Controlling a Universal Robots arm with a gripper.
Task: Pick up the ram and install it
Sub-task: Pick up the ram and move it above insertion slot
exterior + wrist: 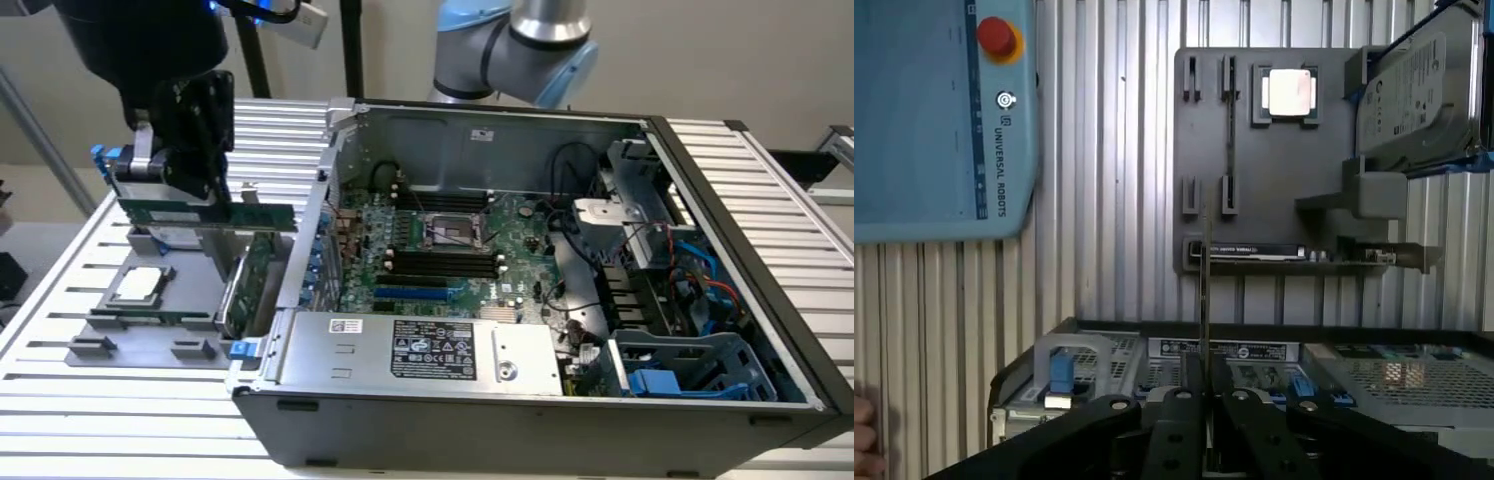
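Note:
My gripper (187, 195) is shut on the ram (207, 214), a long thin green stick held level. It hangs well above the grey parts tray (94, 335) on the exterior view's left, beside the open computer case (534, 420). In the wrist view the ram (1204, 300) shows edge-on as a thin line running out from between the black fingers (1179, 425), over the tray (1274, 180). The motherboard's black memory slots (434, 262) lie inside the case, well to the exterior view's right of the gripper.
On the tray sit a silver processor chip (140, 285), an upright green expansion card (247, 285) and a hard drive (1414, 90). A blue teach pendant (944, 120) lies on the slatted table. The case's metal wall (327, 180) stands between the gripper and the motherboard.

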